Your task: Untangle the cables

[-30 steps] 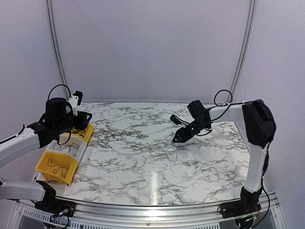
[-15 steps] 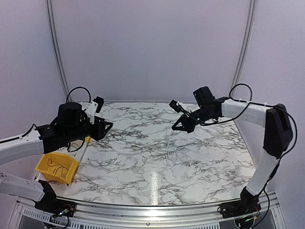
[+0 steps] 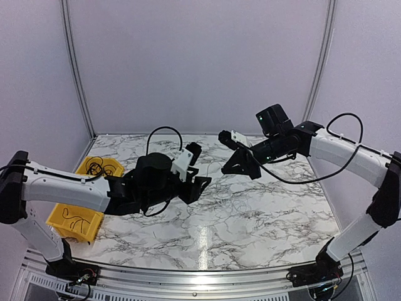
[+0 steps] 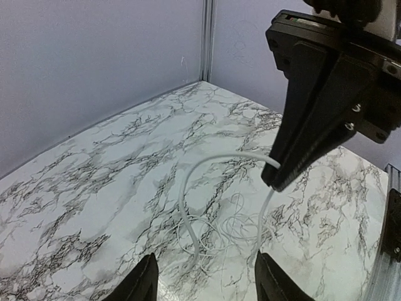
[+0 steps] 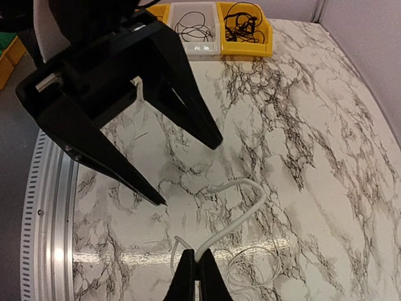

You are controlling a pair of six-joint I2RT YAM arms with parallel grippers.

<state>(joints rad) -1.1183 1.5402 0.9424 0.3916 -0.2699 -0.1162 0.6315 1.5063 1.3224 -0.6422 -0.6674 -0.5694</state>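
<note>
The right end effector (image 5: 196,274) is seen closed, its fingertips pinched together on a white cable (image 5: 241,210), which is lifted clear of the marbled surface (image 5: 326,157). From the grip the strand arches up and over, then drops into a loose tangle of pale cables (image 4: 216,235) lying on the surface near its middle, below the right end effector.

The left end effector (image 5: 190,172) is seen open, with a wide gap between its two black fingers (image 5: 106,157). Nothing is held or touched by it. It is pointed towards the raised strand and is positioned just beside the right end effector, apart from it.

At the left edge of the surface a yellow bin (image 5: 247,51) and a pale bin (image 5: 197,51) are set side by side. Coils of black cable (image 5: 241,19) are seen inside them.
</note>
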